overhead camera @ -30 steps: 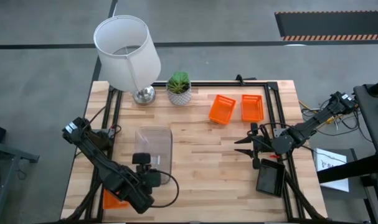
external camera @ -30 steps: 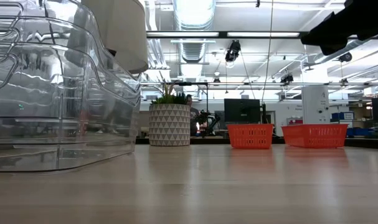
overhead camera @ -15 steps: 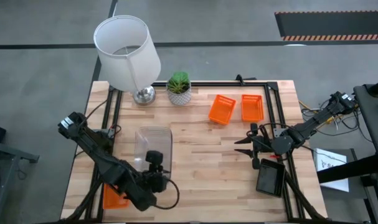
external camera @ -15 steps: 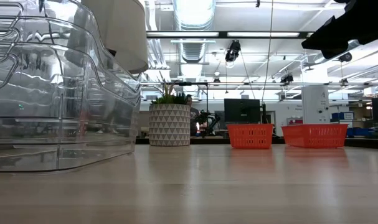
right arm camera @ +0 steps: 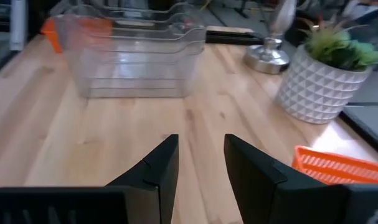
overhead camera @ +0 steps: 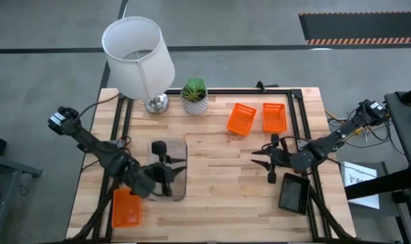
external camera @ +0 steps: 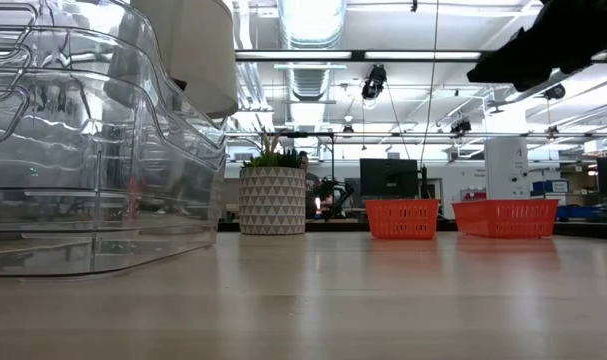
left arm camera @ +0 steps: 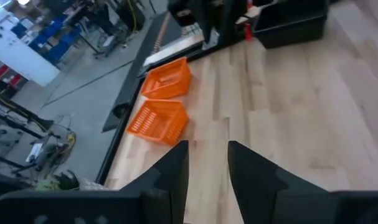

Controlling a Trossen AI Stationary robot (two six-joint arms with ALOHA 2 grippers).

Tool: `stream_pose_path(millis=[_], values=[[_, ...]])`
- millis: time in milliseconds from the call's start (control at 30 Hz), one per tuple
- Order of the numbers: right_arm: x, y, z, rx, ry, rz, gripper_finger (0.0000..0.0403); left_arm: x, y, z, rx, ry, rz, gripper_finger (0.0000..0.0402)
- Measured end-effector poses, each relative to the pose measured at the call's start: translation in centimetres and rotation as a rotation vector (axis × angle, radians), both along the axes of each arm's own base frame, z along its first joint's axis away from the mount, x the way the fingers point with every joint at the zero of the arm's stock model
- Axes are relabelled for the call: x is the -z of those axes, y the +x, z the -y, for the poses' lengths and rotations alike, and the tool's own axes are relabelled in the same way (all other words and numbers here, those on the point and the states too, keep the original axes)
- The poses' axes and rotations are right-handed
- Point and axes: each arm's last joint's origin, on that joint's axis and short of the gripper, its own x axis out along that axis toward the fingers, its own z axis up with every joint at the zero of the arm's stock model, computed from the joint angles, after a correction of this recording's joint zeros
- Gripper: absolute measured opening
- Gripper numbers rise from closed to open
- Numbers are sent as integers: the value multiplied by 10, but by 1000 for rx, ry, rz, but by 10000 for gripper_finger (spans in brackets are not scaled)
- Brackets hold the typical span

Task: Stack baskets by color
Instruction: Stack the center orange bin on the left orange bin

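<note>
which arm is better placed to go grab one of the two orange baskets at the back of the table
The right. The right gripper hangs just in front of the two orange baskets, with bare table between. The left gripper is over the clear baskets, farther away.

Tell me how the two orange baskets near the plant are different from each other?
The left orange basket sits turned at a slant to the table edge, while the right orange basket sits nearly square with it. The left one is nearer the potted plant; the right one is nearer the table's right side. Both are orange, shallow, open side up, and they lie apart, not stacked.
</note>
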Motion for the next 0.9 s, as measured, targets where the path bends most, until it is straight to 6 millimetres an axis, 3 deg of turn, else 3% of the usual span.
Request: stream_pose_path(millis=[133, 433, 633, 900], values=[[-6, 10, -2, 82, -40, 8, 121, 0, -3, -16, -21, 23, 26, 95], [-40, 38, 7, 189, -132, -52, 121, -6, 1, -39, -17, 147, -20, 95], [-50, 51, 25, 238, -145, -158, 121, -3, 5, -43, 72, 159, -68, 95], [-43, 60, 63, 189, 21, -260, 133, -5, 4, -47, 86, 217, -86, 95]])
